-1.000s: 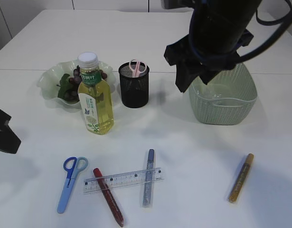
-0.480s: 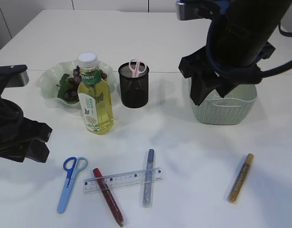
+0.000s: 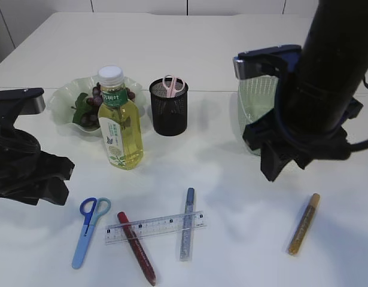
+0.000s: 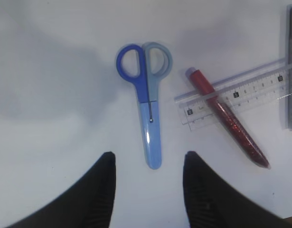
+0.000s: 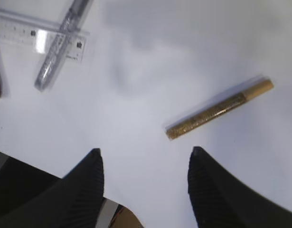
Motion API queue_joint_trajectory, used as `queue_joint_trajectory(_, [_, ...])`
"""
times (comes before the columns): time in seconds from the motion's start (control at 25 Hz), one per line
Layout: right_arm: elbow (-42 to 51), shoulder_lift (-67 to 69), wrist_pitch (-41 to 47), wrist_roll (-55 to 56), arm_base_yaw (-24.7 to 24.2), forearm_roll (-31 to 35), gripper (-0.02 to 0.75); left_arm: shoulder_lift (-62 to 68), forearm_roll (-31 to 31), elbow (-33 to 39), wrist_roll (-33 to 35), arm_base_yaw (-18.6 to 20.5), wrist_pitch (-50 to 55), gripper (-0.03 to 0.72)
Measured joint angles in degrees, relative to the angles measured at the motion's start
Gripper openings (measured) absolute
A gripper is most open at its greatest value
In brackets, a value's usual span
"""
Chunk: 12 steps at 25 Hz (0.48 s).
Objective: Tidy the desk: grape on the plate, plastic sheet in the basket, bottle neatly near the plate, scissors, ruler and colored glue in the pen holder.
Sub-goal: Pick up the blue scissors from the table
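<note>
Your left hand (image 4: 148, 164) hangs partly open over the blue scissors (image 4: 149, 102) at frame centre, apparently lined up to grasp them. Your right hand (image 5: 143, 161), open a little wider and empty, frames the gold glue (image 5: 219, 108) at centre right on the desk (image 5: 150, 52).

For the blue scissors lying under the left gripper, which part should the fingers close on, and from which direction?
Grip the blue scissors across the narrow sheathed blade just below the pivot, coming straight down from above. They lie flat and closed on the table, handle loops pointing away from the open left gripper, whose fingers already straddle the blade tip. The loops are wider, and the ruler and red glue pen crowd the right side.
</note>
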Motion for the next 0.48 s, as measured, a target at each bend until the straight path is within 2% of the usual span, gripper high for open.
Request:
queue_joint_trajectory(0.2, [5.04, -3.16, -0.05, 0.02, 0.0, -0.12, 0.449, 1.41, 0.0, 0.0, 0.0, 0.0, -0.85, 0.342])
queue_joint_trajectory(0.48, [5.16, -4.32, -0.14, 0.12, 0.0, -0.46, 0.449, 7.49, 0.0, 0.0, 0.0, 0.0, -3.42, 0.343])
